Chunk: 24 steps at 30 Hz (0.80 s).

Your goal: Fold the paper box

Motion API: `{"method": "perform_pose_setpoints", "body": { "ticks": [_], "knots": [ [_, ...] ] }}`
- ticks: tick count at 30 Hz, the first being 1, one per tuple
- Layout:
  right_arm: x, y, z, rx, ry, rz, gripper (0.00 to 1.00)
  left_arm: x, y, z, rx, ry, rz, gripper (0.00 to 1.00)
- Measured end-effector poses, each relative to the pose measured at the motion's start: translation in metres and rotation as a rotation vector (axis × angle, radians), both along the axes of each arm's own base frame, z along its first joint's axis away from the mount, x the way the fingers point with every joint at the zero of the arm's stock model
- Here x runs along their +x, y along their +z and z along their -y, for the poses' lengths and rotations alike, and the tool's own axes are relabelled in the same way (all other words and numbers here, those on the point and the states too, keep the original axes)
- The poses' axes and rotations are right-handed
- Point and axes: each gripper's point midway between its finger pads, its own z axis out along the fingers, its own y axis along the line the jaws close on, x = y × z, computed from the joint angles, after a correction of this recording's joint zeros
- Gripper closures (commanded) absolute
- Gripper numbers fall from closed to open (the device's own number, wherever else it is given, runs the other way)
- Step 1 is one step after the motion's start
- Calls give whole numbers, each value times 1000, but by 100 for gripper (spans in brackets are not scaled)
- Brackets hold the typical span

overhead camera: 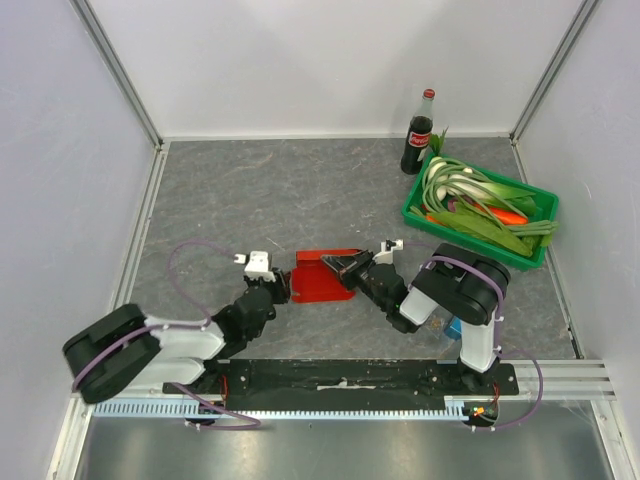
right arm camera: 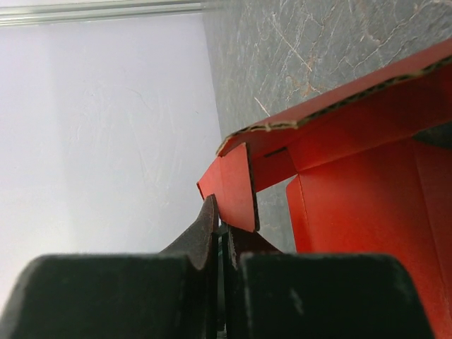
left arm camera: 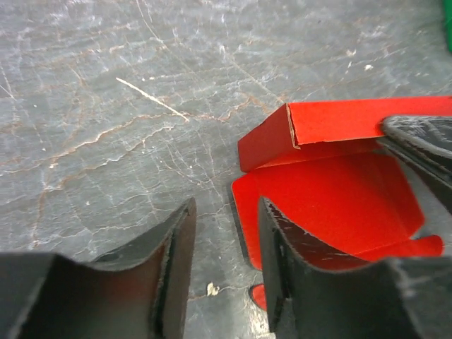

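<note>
The paper box (overhead camera: 322, 277) is bright red cardboard, partly folded, lying on the grey table between both arms. In the left wrist view the paper box (left arm camera: 332, 183) has one wall raised at the back and a flat panel in front. My left gripper (left arm camera: 227, 208) stands open at its left edge, with bare table between the fingers and the right finger (left arm camera: 282, 247) over the red panel. My right gripper (right arm camera: 222, 222) is shut on a small side flap of the paper box (right arm camera: 353, 183). In the top view the left gripper (overhead camera: 283, 287) and right gripper (overhead camera: 345, 265) flank the box.
A green crate (overhead camera: 535, 237) of leeks and other vegetables stands at the back right, with a cola bottle (overhead camera: 419, 135) behind it. A small blue box (overhead camera: 453, 327) lies by the right arm's base. White walls enclose the table.
</note>
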Motion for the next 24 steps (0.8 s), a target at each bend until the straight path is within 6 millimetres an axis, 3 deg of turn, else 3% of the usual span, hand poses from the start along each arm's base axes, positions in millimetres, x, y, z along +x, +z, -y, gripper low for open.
{"method": "perform_pose_setpoints", "body": {
  "ticks": [3, 8, 12, 15, 18, 19, 24],
  "knots": [
    [0, -1, 0, 3, 4, -4, 100, -7, 15, -9, -71, 12, 37, 58],
    [2, -1, -2, 16, 9, -15, 99, -7, 18, -15, -96, 43, 43, 45],
    [3, -2, -4, 8, 13, -22, 96, -4, 13, -10, -81, 38, 11, 40],
    [8, 0, -4, -22, 17, -22, 91, 1, 24, 0, -136, 37, -14, 34],
    [21, 3, -6, -82, 24, -28, 74, 5, 43, 4, -197, 36, -16, 33],
    [26, 2, -6, -111, 31, -33, 65, 7, 48, 2, -216, 39, -26, 32],
    [43, -8, -1, -285, 75, -64, 27, 21, 63, -27, -306, 96, -77, 31]
  ]
}}
